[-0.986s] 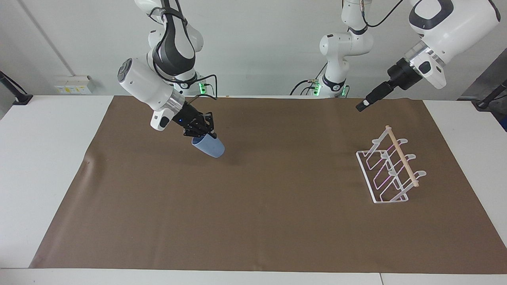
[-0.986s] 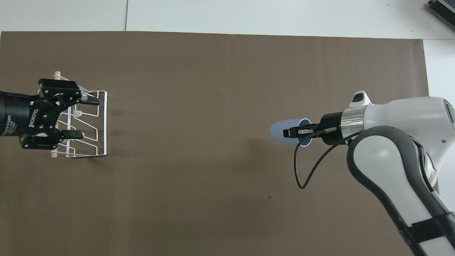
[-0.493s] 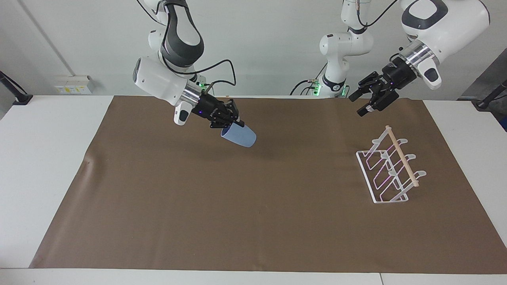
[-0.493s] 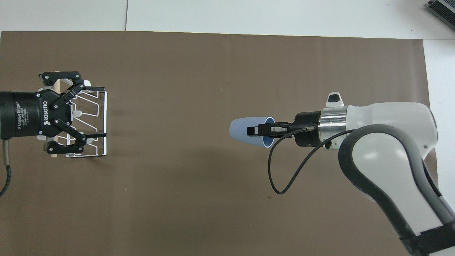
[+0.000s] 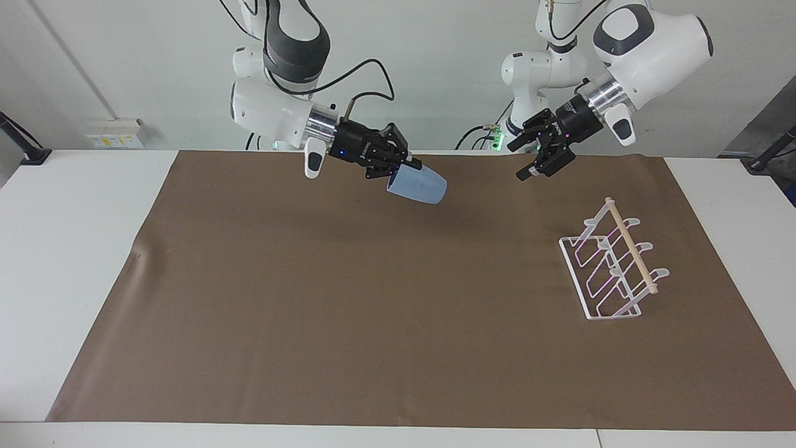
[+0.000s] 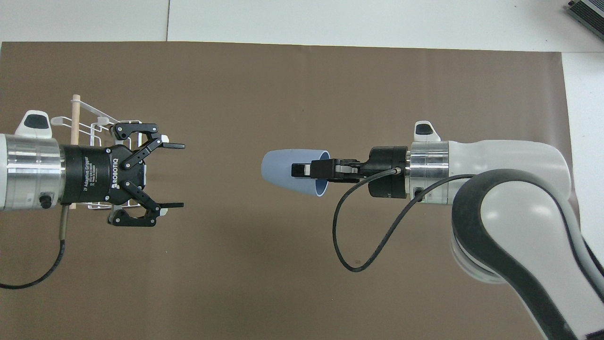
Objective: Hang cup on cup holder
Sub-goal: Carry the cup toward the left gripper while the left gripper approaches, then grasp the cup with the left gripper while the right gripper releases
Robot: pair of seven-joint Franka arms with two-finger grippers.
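The right hand [image 5: 407, 167] is clenched on the rim of the light-blue plastic cup [image 5: 418, 185], one finger inside the mouth and one outside. It holds the cup up in the air, tipped on its side, over the middle of the brown mat [image 5: 373, 311]. In the overhead view the cup's [image 6: 292, 171] narrow base points toward the left hand [image 6: 172, 174], and its open mouth faces the right arm's wrist.

The left hand [image 5: 527, 162] is released, its fingers spread wide and holding nothing. It hangs in the air over the mat, facing the cup, with a clear gap between the two.

The white wire cup holder [image 5: 612, 267], a wooden rod along its top, stands on the mat toward the left arm's end of the worktop, with no cup on its prongs.
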